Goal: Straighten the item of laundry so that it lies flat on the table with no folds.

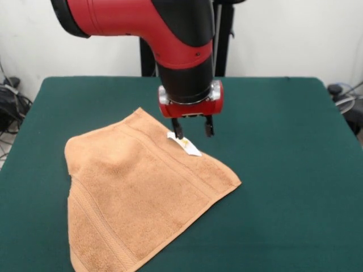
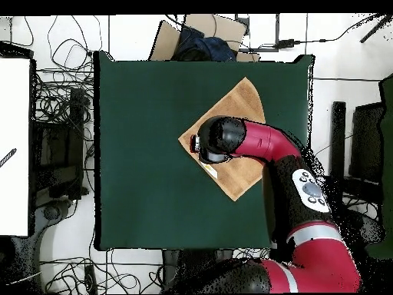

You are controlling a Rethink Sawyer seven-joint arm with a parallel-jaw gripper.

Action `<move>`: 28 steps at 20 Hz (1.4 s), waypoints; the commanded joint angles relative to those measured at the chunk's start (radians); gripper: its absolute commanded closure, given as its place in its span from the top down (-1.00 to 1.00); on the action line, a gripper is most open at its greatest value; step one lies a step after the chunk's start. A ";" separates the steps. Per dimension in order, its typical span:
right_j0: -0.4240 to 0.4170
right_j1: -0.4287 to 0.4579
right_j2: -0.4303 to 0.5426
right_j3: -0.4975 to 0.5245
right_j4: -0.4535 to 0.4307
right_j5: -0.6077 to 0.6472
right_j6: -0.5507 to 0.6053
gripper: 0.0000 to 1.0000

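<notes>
The orange-brown towel (image 1: 142, 192) lies on the dark green table (image 1: 283, 170), left of centre in the front view. Its outline is uneven, with a crease and a turned-in edge on its left side. A small white label (image 1: 190, 147) sticks out at its far right edge. My gripper (image 1: 193, 129) hangs straight down just above that edge. Its fingers are apart with nothing between them, and the fingertip on the left in the front view is close above the label. In the overhead view the arm's head (image 2: 219, 138) covers the gripper and the middle of the towel (image 2: 244, 104).
The black pedestal posts (image 1: 222, 39) stand behind the table's far edge. Cables (image 1: 11, 105) lie on the floor at the left. In the overhead view a cardboard box (image 2: 201, 34) sits beyond the table and a white surface (image 2: 15, 146) stands at the left.
</notes>
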State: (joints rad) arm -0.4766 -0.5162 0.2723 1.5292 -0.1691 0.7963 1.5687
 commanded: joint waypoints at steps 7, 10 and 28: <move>-0.011 0.098 0.024 -0.029 -0.013 -0.026 0.041 1.00; -0.014 0.100 0.028 -0.020 -0.009 -0.037 0.046 1.00; -0.006 0.095 0.027 0.002 -0.014 -0.096 0.079 1.00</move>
State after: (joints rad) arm -0.4943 -0.4198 0.2720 1.5179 -0.1689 0.7961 1.5687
